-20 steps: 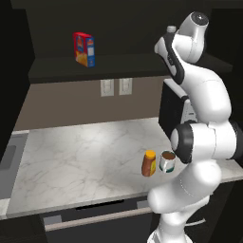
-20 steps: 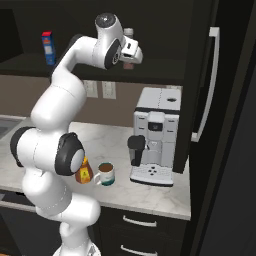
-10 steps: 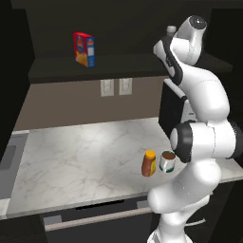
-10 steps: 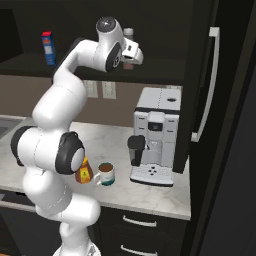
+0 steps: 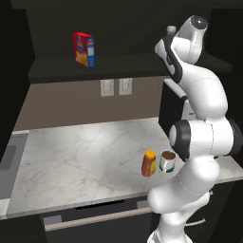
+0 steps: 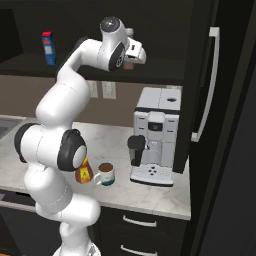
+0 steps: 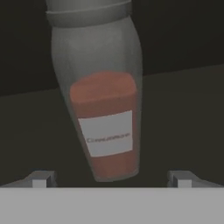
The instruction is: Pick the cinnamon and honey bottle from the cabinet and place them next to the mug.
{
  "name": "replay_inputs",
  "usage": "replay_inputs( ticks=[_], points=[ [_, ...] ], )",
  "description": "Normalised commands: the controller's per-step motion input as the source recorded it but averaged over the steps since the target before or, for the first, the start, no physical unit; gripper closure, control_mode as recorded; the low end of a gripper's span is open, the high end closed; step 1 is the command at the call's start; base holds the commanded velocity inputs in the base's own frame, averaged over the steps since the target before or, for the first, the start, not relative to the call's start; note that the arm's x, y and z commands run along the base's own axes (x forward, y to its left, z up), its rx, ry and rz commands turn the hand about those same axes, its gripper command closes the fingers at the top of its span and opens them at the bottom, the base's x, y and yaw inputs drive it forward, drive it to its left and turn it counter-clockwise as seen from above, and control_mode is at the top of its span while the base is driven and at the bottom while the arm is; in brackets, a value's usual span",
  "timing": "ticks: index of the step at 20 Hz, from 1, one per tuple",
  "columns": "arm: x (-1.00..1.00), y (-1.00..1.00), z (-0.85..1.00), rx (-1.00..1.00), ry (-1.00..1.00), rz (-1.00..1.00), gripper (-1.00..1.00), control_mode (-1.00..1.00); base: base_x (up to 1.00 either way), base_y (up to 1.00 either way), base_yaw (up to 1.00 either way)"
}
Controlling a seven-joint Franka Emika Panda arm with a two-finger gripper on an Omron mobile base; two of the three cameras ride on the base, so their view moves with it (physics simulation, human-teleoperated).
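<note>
The cinnamon (image 7: pixel 105 118) has red-brown contents and a white label. The honey bottle (image 5: pixel 149 163) is amber with yellow cap; the box (image 5: pixel 84 49) is red and blue.

The left base view looks forward and down from behind the arm's left over the marble counter (image 5: pixel 80 156), from some way back. The right base view faces the same counter (image 6: pixel 150 192) from behind the arm's right. Both share the cabinet (image 5: pixel 118 64) shelf and the counter's front edge. The hand view sits very close to the cinnamon (image 7: pixel 103 109), looking along the gripper (image 7: pixel 111 177).
</note>
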Motion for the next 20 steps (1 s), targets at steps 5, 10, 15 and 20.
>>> replay_inputs(
  ticks=[5,10,15,20],
  points=[
    [0.08,-0.01,0.01,0.00,0.00,0.00,-1.00,-1.00,0.00,0.00,0.00],
    [0.18,0.00,0.00,0.00,0.00,0.00,-1.00,-1.00,0.00,0.00,0.00],
    [0.18,0.00,0.00,0.00,0.00,0.00,-1.00,-1.00,0.00,0.00,0.00],
    [0.18,0.00,0.00,0.00,0.00,0.00,-1.00,-1.00,0.00,0.00,0.00]
  ],
)
